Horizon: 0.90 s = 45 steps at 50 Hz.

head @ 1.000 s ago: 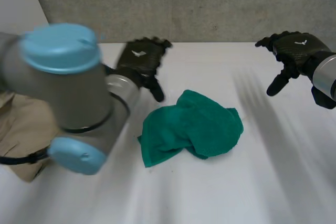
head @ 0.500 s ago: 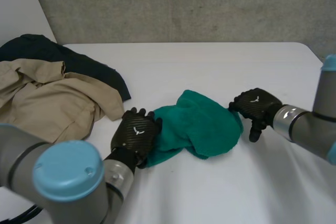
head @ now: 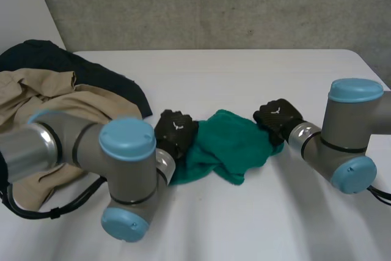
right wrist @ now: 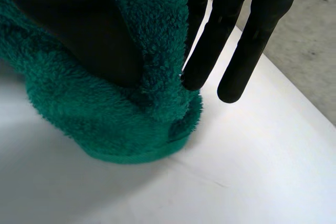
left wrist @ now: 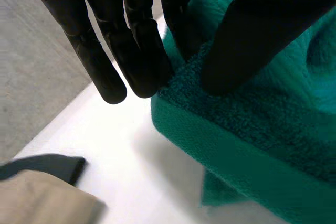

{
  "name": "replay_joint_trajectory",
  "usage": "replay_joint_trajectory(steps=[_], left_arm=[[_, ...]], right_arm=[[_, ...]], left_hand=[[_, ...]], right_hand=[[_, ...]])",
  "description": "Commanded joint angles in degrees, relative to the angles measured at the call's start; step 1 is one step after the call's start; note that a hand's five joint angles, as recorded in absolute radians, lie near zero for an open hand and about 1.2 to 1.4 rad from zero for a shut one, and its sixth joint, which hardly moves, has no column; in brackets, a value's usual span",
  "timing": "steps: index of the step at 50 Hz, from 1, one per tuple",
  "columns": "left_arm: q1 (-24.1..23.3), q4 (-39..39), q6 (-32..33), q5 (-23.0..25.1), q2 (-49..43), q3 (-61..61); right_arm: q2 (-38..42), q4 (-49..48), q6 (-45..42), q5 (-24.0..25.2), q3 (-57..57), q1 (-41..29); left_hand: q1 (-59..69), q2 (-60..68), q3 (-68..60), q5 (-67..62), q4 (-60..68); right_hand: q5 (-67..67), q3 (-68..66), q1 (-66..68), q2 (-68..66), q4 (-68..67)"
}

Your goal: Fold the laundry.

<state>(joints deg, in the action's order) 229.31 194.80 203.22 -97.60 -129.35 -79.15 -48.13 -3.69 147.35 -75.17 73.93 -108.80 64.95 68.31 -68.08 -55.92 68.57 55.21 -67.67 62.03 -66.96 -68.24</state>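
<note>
A crumpled green towel [head: 229, 148] lies mid-table. My left hand [head: 176, 131] sits at its left edge. In the left wrist view the thumb [left wrist: 252, 45] presses down on the towel [left wrist: 262, 135] while the fingers [left wrist: 131, 45] close against the hem, pinching it. My right hand [head: 277, 115] is at the towel's right edge. There a fold of towel [right wrist: 152, 51] is squeezed between thumb and fingers [right wrist: 210, 45], with the towel's rounded corner [right wrist: 131, 145] resting on the table under the fingertips.
A beige garment [head: 61, 111] and a dark garment [head: 79, 68] are heaped at the table's [head: 244, 71] left side, close behind my left arm; both also appear past the left hand's fingertips, beige [left wrist: 42, 203] and dark [left wrist: 42, 163]. Bare white table surrounds the towel.
Both hands came down almost straight to the towel's opposite edges, then closed on it. The towel has bunched slightly narrower between them.
</note>
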Motion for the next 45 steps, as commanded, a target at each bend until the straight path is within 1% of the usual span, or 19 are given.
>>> replay_joint_trajectory(steps=[1,2,5,8,9,14,19,24,27,28,31,33,34,36,38,39,42,43,45], left_arm=[[0.52,-6.0,-1.77,-0.13,12.88,1.01],[0.52,-7.49,-3.17,-0.05,16.29,1.71],[0.61,-11.61,-6.59,0.13,21.57,4.42],[0.96,-16.89,-8.54,0.22,24.14,6.98],[1.39,-20.73,-9.76,0.31,25.02,8.73],[2.8,-30.6,-13.55,2.15,25.03,11.38],[5.44,-33.25,-17.06,4.0,22.66,9.98],[6.32,-31.06,-18.39,4.09,13.87,9.8],[6.41,-28.34,-18.47,3.82,8.52,11.2],[6.41,-27.81,-18.47,3.82,7.46,11.55],[6.23,-26.14,-18.65,3.56,3.59,13.49],[6.06,-25.61,-19.53,3.56,2.61,14.28],[5.97,-25.52,-19.96,3.56,2.61,14.46],[5.88,-25.52,-21.54,3.56,3.05,14.63],[5.62,-25.52,-22.6,3.56,4.36,14.63],[5.53,-25.52,-23.13,3.56,6.81,14.29],[5.62,-25.43,-23.48,3.56,11.3,13.32],[5.62,-25.43,-23.48,3.65,14.01,12.71],[5.62,-25.43,-23.48,3.65,16.49,12.18]], right_arm=[[-8.89,0.79,0.39,-2.17,0.25,1.66],[-14.13,1.4,0.3,-2.08,0.42,2.88],[-23.02,4.38,-0.13,-1.82,0.34,4.38],[-27.88,8.86,-0.66,-1.29,-0.54,4.74],[-30.25,11.92,-1.01,-0.68,-1.32,4.74],[-31.59,18.45,-3.65,2.83,-3.7,5.7],[-28.08,17.85,-6.2,4.95,-4.32,5.44],[-19.04,13.37,-7.96,3.2,-6.69,4.21],[-12.62,6.96,-7.96,0.56,-9.15,2.63],[-9.91,2.59,-7.7,-1.45,-10.37,1.76],[-6.37,-5.42,-7.26,-4.44,-11.17,0.61],[-3.73,-14.56,-6.12,-4.81,-10.13,-0.88],[-3.03,-17.63,-5.42,-4.2,-9.42,-1.5],[-2.06,-25.88,-1.92,-1.13,-7.15,-2.64],[-2.41,-29.95,-0.06,-0.5,-6.17,-3.08],[-3.19,-31.97,1.87,-0.85,-5.82,-3.26],[-5.83,-30.68,4.51,-4.61,-5.46,-3.35],[-8.45,-27.63,6.09,-8.02,-5.2,-3.17],[-11.36,-22.87,7.68,-9.98,-5.11,-3.17]], left_hand=[[15.05,11.69,-11.92,-14.08,11.43],[15.05,11.69,-11.92,-14.08,11.43],[15.05,11.69,-11.92,-14.08,11.43],[15.05,11.69,-11.92,-14.08,11.43],[15.05,11.69,-11.92,-14.08,11.43],[15.05,11.69,-11.92,-14.08,11.43],[15.05,11.69,-11.92,-14.08,11.43],[15.05,11.69,-11.92,-14.08,11.43],[15.05,11.69,-11.92,-14.08,11.43],[15.05,11.69,-11.92,-14.08,11.43],[15.05,11.69,-11.92,-14.08,11.43],[15.05,11.69,-11.92,-14.08,11.43],[15.05,11.69,-11.92,-14.08,11.43],[15.05,11.69,-11.92,-14.08,11.43],[15.05,11.69,-11.92,-14.08,11.43],[15.05,11.69,-11.92,-14.08,11.43],[15.05,11.69,-11.92,-14.08,11.43],[15.05,11.69,-11.92,-14.08,11.43],[15.05,11.69,-11.92,-14.08,11.43]], right_hand=[[14.79,-12.33,17.97,-13.04,-11.76],[14.79,-12.33,17.97,-13.04,-11.76],[14.79,-12.33,17.97,-13.04,-11.76],[14.79,-12.33,17.97,-13.04,-11.76],[14.79,-12.33,17.97,-13.04,-11.76],[14.79,-12.33,17.97,-13.04,-11.76],[14.79,-12.33,17.97,-13.04,-11.76],[14.79,-12.33,17.97,-13.04,-11.76],[14.79,-12.33,17.97,-13.04,-11.76],[14.79,-12.33,17.97,-13.04,-11.76],[14.79,-12.33,17.97,-13.04,-11.76],[14.79,-12.33,17.97,-13.04,-11.76],[7.02,-4.56,10.2,-5.27,-3.99],[-21.5,23.97,-18.32,23.25,24.54],[-35.86,38.32,-32.68,37.61,38.89],[-55.21,57.67,-52.03,56.96,58.24],[-55.21,57.67,-52.03,56.96,58.24],[-55.21,57.67,-52.03,56.96,58.24],[-55.21,57.67,-52.03,56.96,58.24]])
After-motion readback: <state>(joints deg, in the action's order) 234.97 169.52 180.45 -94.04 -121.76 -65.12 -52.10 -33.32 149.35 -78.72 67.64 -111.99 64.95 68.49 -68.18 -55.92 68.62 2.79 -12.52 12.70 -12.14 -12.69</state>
